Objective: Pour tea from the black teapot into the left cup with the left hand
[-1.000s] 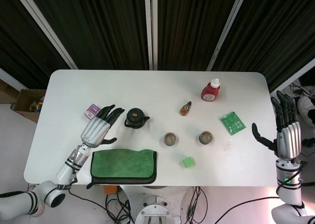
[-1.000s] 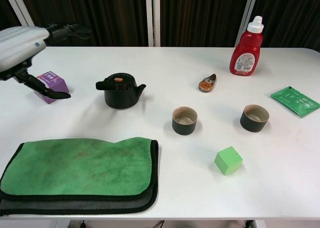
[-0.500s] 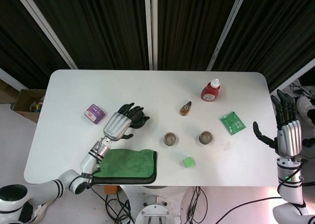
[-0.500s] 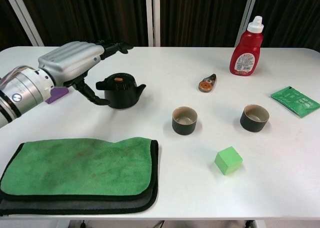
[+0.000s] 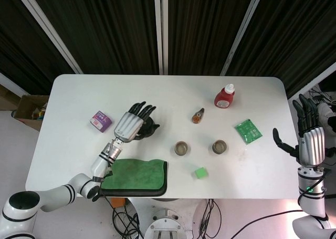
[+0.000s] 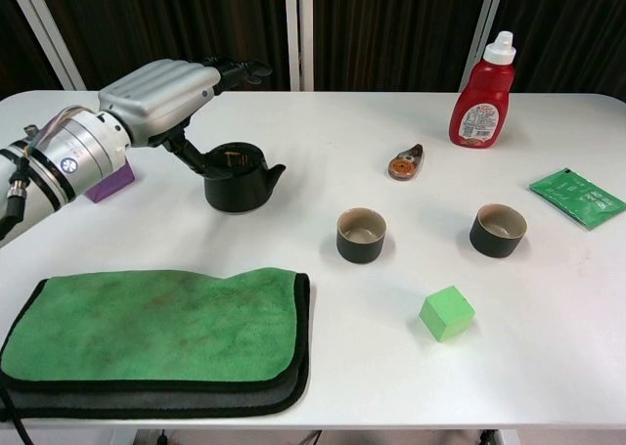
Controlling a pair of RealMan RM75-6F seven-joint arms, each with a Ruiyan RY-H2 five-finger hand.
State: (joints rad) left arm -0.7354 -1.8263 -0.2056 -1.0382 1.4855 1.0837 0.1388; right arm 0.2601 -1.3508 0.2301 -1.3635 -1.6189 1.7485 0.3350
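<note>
The black teapot [image 6: 240,179] stands left of the table's middle, spout to the right; in the head view only the teapot's right side [image 5: 150,128] shows. My left hand [image 6: 161,95] hovers over its handle side with fingers stretched out above the lid and thumb down by the handle, holding nothing. From above, the left hand [image 5: 131,125] covers only the left part of the pot. The left cup [image 6: 361,235], dark and empty, sits right of the pot, also seen from above [image 5: 181,148]. My right hand [image 5: 310,140] stays open off the table's right edge.
A second cup [image 6: 498,230] stands right of the first. A folded green cloth [image 6: 156,333] lies at the front left and a purple box [image 6: 110,181] behind my left wrist. A green cube [image 6: 447,313], red sauce bottle [image 6: 484,98], green packet [image 6: 577,196] and small brown dispenser [image 6: 405,162] are also about.
My left hand has swung right from beside the purple box to above the teapot, and come down a little with its thumb at the handle. The right hand has barely shifted.
</note>
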